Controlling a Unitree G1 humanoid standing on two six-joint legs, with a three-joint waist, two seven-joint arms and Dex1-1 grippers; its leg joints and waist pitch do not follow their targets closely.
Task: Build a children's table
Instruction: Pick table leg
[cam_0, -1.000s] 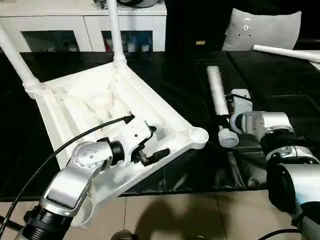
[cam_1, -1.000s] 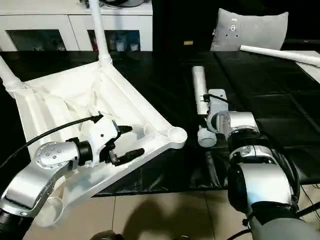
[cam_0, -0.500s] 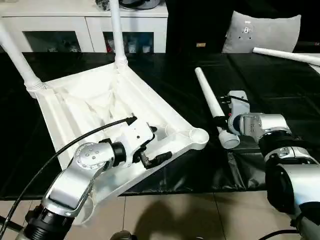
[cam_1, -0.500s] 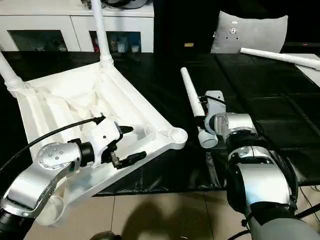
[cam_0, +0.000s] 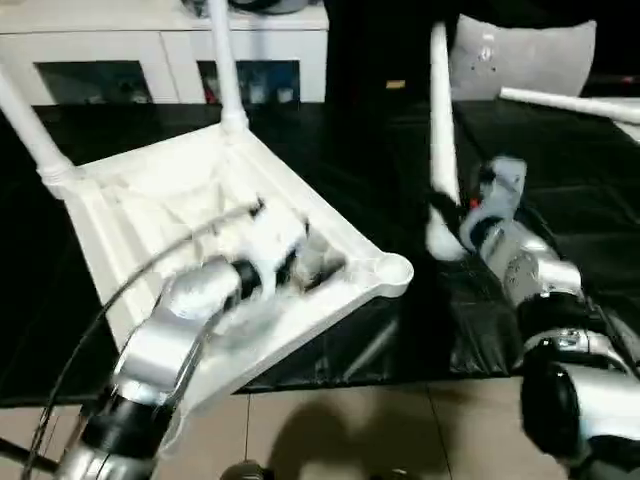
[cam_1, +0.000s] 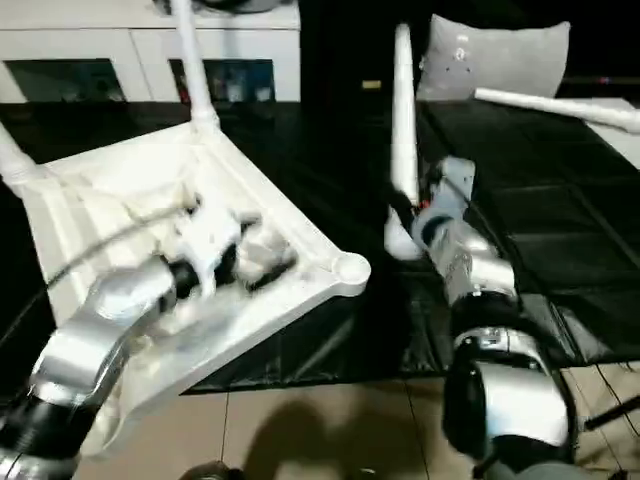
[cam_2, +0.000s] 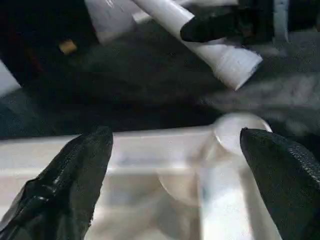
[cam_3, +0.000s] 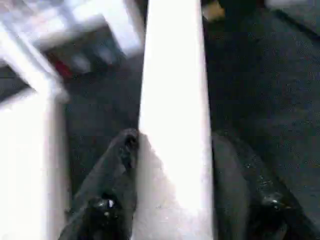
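The white tabletop (cam_0: 150, 200) lies upside down on the black surface, its ribbed underside up. Two white legs (cam_0: 222, 60) stand in its far corner sockets. The near right corner socket (cam_0: 393, 270) is empty. My left gripper (cam_0: 310, 265) hovers open over the tabletop's near rim, its black fingers (cam_2: 75, 185) spread wide just short of that socket (cam_2: 240, 132). My right gripper (cam_0: 465, 215) is shut on a third leg (cam_0: 440, 110), held at a slant above the black surface, wide end down, right of the empty socket. The leg (cam_3: 172, 125) runs between its fingers (cam_3: 110, 200).
A fourth white leg (cam_0: 570, 105) lies at the back right of the black-covered work surface (cam_0: 560, 160). A grey cushion (cam_0: 525, 55) and a white cabinet (cam_0: 110, 70) stand behind. The surface's front edge drops to a tiled floor (cam_0: 340, 430).
My right gripper has swung the leg up from lying on the black surface to a slant. My left gripper has shifted slightly over the tabletop's rim.
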